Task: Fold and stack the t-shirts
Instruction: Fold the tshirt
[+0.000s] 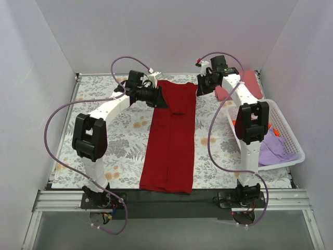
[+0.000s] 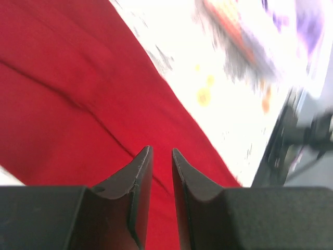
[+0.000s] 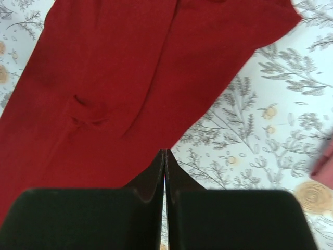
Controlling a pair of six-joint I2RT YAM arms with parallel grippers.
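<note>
The deep crimson t-shirt (image 1: 171,140) lies folded into a long narrow strip down the middle of the table. It also shows in the left wrist view (image 2: 78,83) and in the right wrist view (image 3: 130,67). My left gripper (image 1: 162,100) hovers over the strip, a little in from its far end. Its jaws (image 2: 161,151) stand a little apart, with nothing between them. My right gripper (image 1: 199,89) is at the far right corner, just off the shirt's edge. It is shut and empty (image 3: 165,151). A pinkish-red t-shirt (image 1: 247,83) lies at the back right. A lavender t-shirt (image 1: 273,148) sits in the basket.
The grey-and-orange floral cloth (image 1: 125,140) covers the table. The white lattice basket (image 1: 292,139) stands at the right edge with a bit of orange fabric (image 1: 276,132) inside. White walls close in on three sides. The pinkish-red shirt's edge shows in the right wrist view (image 3: 325,161).
</note>
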